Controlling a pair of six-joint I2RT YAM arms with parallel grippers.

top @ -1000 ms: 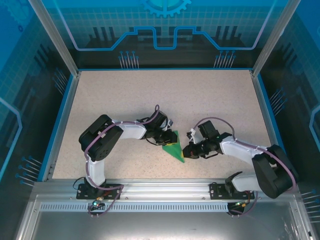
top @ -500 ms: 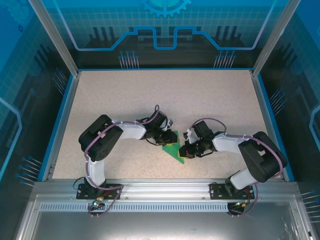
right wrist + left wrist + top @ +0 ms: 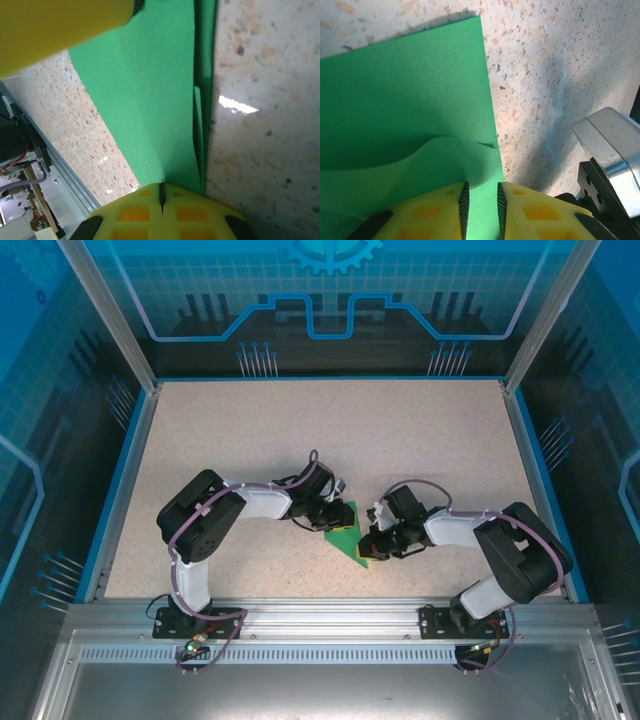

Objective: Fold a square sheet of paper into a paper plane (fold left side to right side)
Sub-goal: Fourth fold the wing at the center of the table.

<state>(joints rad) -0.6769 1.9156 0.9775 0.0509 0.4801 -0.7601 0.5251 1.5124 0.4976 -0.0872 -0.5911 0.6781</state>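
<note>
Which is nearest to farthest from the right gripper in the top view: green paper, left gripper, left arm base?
1. Green paper: right at the right gripper, its pointed end under the shut fingertips.
2. Left gripper: just across the paper, to the left and slightly farther back, its part-open fingers over the paper's wide end.
3. Left arm base: far left, at the near table edge.

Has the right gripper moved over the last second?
Yes. The right gripper has moved down toward the table, staying shut at the green paper's point.
</note>
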